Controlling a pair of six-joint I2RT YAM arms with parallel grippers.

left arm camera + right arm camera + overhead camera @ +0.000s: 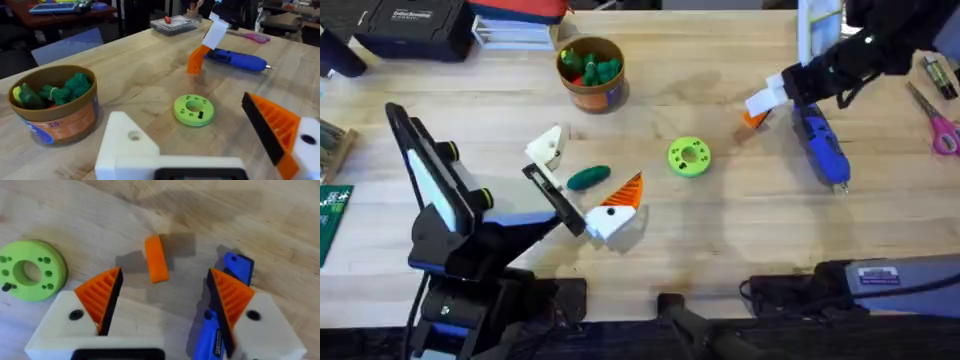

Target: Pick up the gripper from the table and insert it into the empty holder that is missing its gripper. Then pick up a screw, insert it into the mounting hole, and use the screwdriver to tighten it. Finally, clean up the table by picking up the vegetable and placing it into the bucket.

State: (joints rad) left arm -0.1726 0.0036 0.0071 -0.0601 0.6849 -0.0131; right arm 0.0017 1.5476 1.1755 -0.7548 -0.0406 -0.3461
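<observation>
The first step is in hand: the loose gripper, a small orange wedge, is standing up on the table and has not yet been lifted. The right claw is hovering over it with its jaws spread wide and holding nothing. Seen from the right wrist, the wedge is sitting in the gap between the two orange ribbed pads, a little beyond their tips, touching neither.

Overhead, the right claw is reaching in from about two o'clock, and the wedge is standing just beside its tip, toward seven o'clock. The screwdriver is lying close by at four o'clock of the wedge. The green disc is resting near it, toward eight o'clock.

As I judge it, the next move calls for lowering straight down until the pads are bracketing the wedge's narrow sides, then closing. The piece is narrow and standing tall, so a shallow grip could slip, and the screwdriver is crowding one finger.

The left claw is standing wide and empty, one finger ending in the bare white holder. The vegetable is lying between its fingers. The bucket is standing at twelve o'clock of it, already holding toy vegetables.
</observation>
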